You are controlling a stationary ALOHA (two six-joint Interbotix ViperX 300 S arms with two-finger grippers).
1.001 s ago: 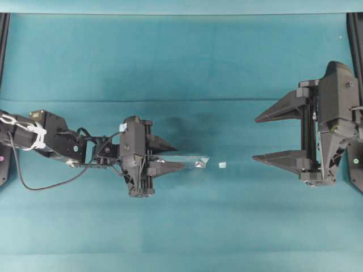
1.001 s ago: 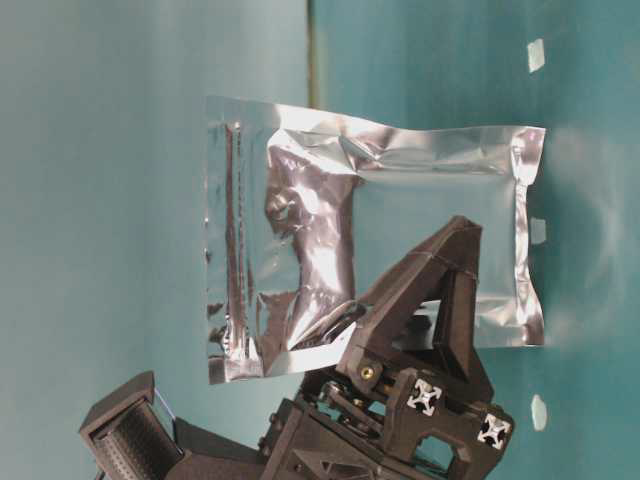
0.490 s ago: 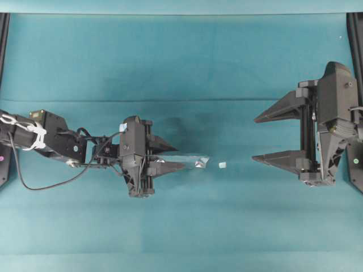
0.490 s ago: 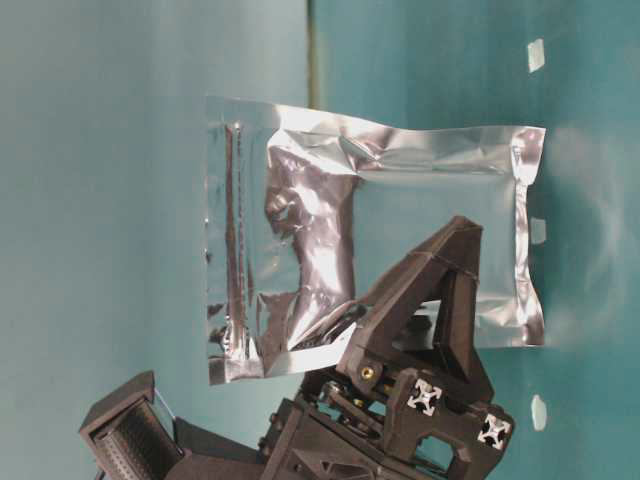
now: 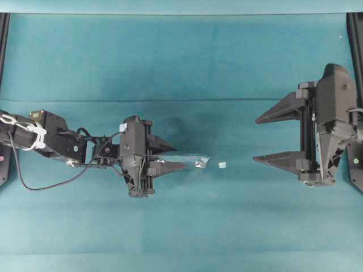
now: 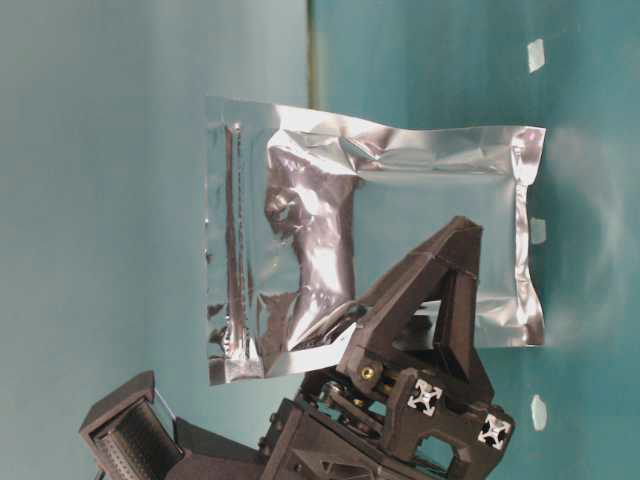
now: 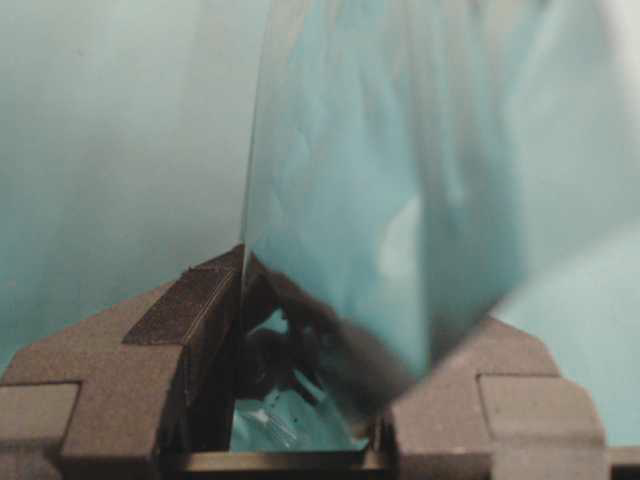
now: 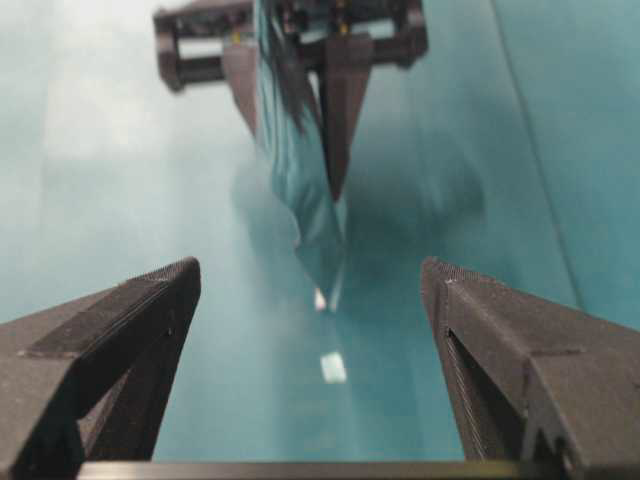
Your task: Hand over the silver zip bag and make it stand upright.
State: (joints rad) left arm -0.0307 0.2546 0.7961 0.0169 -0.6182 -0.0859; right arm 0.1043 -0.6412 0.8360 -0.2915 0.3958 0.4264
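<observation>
The silver zip bag [image 6: 380, 230] hangs in the air with its broad face toward the table-level camera and its zip strip on the left. My left gripper [image 5: 180, 157] is shut on the bag's lower edge, and its fingers [image 6: 430, 300] cover part of the foil. From overhead the bag [image 5: 195, 160] is a thin sliver pointing right. In the left wrist view the bag [image 7: 400, 200] rises from between the pads. My right gripper [image 5: 255, 140] stands wide open to the right, apart from the bag and facing it. In its own view the bag [image 8: 300, 190] hangs ahead of its fingers [image 8: 140, 320].
A tiny white pellet [image 5: 222, 165] lies on the teal cloth between the bag's tip and the right gripper, also in the right wrist view as the pellet [image 8: 333, 367]. Dark frame rails [image 5: 354, 34] run along both side edges.
</observation>
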